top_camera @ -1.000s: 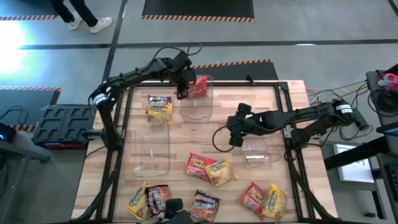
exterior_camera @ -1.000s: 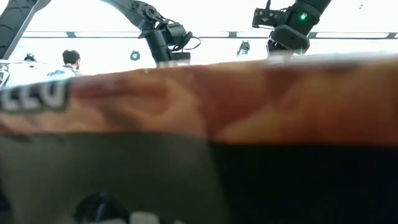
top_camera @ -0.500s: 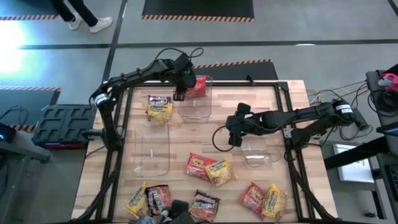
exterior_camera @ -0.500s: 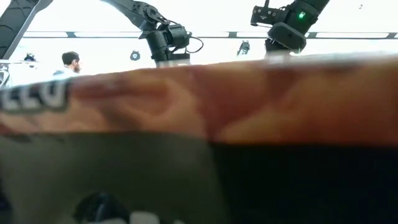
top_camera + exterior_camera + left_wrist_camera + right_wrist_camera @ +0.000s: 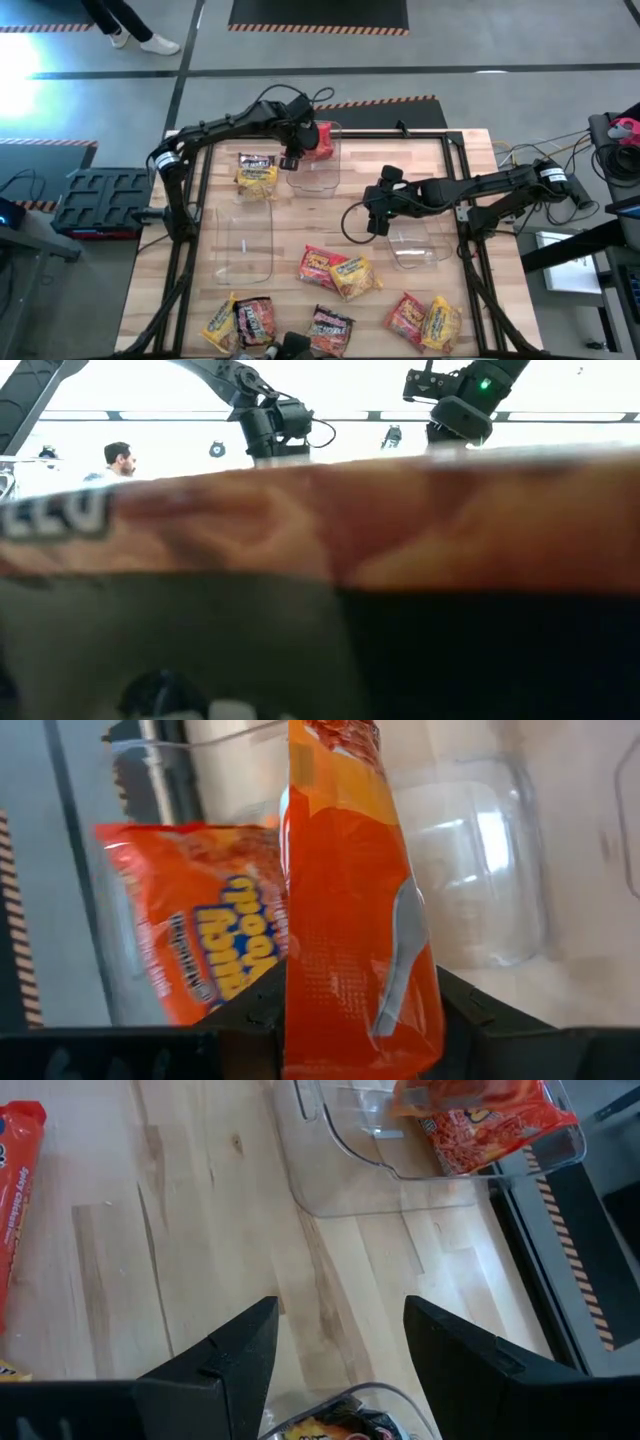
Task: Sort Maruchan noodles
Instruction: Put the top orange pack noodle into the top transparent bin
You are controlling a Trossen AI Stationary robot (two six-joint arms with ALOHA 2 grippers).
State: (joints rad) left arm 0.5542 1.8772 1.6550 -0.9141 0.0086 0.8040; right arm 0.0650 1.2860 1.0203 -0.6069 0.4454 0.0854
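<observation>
My left gripper (image 5: 292, 156) hangs over the far clear bin (image 5: 318, 176), shut on a red noodle packet (image 5: 345, 900). A second red packet (image 5: 195, 935) leans inside that bin against its wall. My right gripper (image 5: 372, 222) hovers open over bare wood at mid-table, its fingers (image 5: 230, 1355) holding nothing. More packets lie flat on the table: a yellow and a dark one (image 5: 257, 172) at far left, a red and a yellow one (image 5: 336, 271) in the middle, and several along the near edge (image 5: 330, 325). My left gripper pinches one end of the red packet (image 5: 340, 1020) between its two fingers. The fingers slant down from the table's far left. The packet stands edge-on to the fingers and reaches down toward the bin. Whether its free end touches the bin does not show.
Two more clear bins stand on the table, one at the left (image 5: 245, 245) and one by my right gripper (image 5: 415, 243). In the low view a packet (image 5: 320, 530) lies right before the camera and hides the table. A person (image 5: 118, 458) stands far behind.
My left gripper has rolled about its own pointing line and shifted a little toward the table's near edge, still shut on the red packet, which has turned with it above the far bin. My right arm has kept still.
</observation>
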